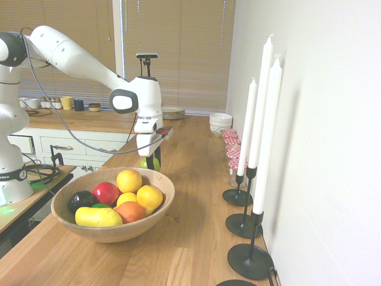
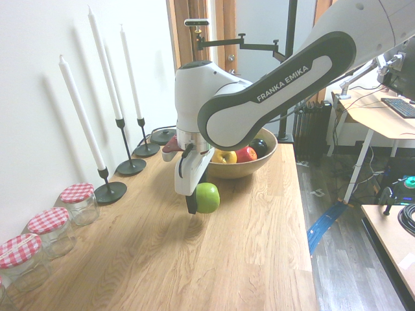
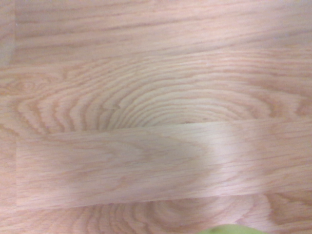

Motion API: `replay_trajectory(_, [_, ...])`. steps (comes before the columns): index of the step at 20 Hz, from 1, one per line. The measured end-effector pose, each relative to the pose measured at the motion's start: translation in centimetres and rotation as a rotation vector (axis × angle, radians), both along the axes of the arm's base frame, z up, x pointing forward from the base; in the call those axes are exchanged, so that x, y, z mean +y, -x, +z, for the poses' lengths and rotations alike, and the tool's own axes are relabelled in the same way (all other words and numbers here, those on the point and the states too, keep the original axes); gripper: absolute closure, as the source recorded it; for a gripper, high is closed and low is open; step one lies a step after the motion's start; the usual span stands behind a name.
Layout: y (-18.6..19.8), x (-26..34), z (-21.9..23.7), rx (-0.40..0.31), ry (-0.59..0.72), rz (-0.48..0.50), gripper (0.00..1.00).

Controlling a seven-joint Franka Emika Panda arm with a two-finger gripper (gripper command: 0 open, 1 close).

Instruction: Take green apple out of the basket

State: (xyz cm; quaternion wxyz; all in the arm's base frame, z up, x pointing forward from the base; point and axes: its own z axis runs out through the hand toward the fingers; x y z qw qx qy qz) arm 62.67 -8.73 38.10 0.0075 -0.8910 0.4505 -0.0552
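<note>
Clamp green apple (image 2: 207,197) btwn the dark fingers of the gripper (image 2: 198,197); see it off the wood counter (image 2: 246,259), over bare boards, outside the basket (image 2: 241,170) and on the side away from the candles. Show only a green sliver in wrist view. Judge apple as firm, fairly light for its size, prob. slippery b/c of glossy skin; treat as easy to bruise, unlikely to crush. Take hold round the middle, pads on opposite sides, w/ even pressure; avoid pinching nr. top or bottom, where curve may shed the grip. Prob. lower next, set down gently, open slowly: could roll toward counter edge if dropped. Find no sticker or print on visible skin. Past apple, see basket w/ other fruit inside, incl. red apple (image 1: 106,193); no lettering visible on either. Read "FRANKA EMIKA" in caps along arm (image 2: 285,84); can't make out full label at arm's base in first ext. view.
</note>
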Motion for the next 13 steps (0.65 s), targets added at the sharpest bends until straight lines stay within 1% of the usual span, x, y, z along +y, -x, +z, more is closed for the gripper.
replay_trajectory(13, [0.06,-0.25,-0.13,0.003,-0.012,-0.013,0.00])
